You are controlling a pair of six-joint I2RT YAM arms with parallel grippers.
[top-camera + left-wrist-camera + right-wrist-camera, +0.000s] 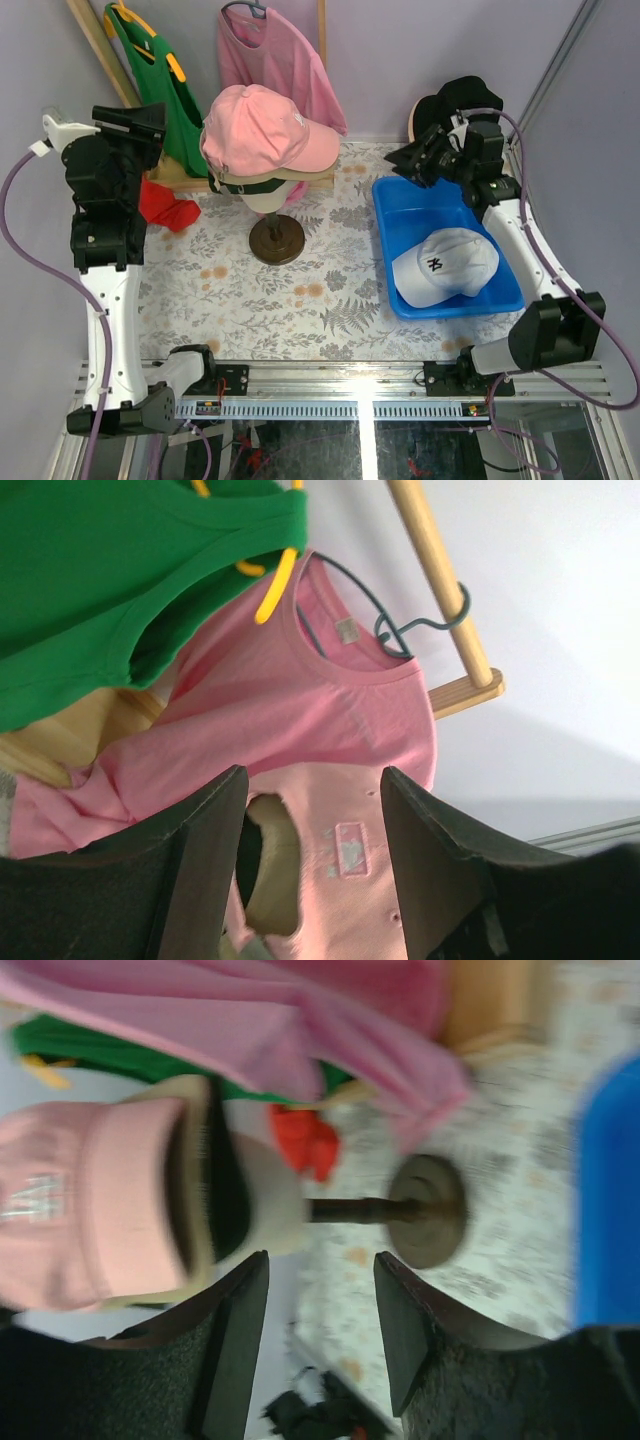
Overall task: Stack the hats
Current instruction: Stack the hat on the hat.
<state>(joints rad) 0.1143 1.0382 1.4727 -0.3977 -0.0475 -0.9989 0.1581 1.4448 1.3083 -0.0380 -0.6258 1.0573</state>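
Observation:
A pink baseball cap (262, 130) tops a stack on the cream mannequin head (268, 200), with the edges of a tan cap and a dark green cap (243, 181) showing under it. A white cap (445, 264) lies in the blue bin (392, 205). A black hat (468, 95) sits at the back right with a pink edge (423, 121) beside it. My left gripper (158, 118) is open and empty, raised left of the stack; the pink cap's back (345, 880) shows between its fingers (312, 815). My right gripper (402, 160) is open and empty above the bin's far edge, facing the stack (90, 1210).
The head stands on a dark round base (277, 240). A green T-shirt (150, 70) and a pink T-shirt (282, 60) hang on a wooden rack at the back. A red cloth (166, 207) lies at the left. Purple walls close in the back and sides.

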